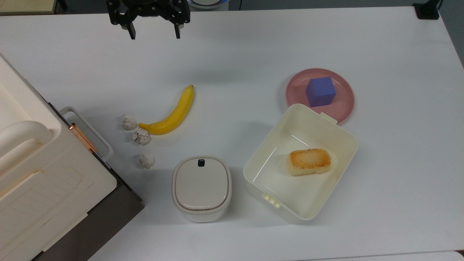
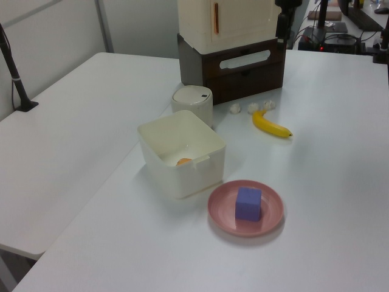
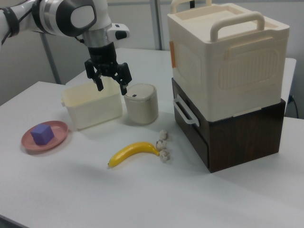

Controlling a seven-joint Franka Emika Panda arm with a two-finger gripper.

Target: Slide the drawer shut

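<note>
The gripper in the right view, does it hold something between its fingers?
No, the gripper hangs open above the table, with nothing between its fingers.

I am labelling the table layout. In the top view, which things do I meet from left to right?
Cabinet with the drawer handle → three crumpled balls → banana → lidded container → open tub holding bread → pink plate with blue cube.

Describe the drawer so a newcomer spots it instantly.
Find the tall cream plastic cabinet with loop handles on top. Beneath it sits the dark brown wood base; the drawer is its front, the only panel carrying a white rectangular loop handle.
</note>
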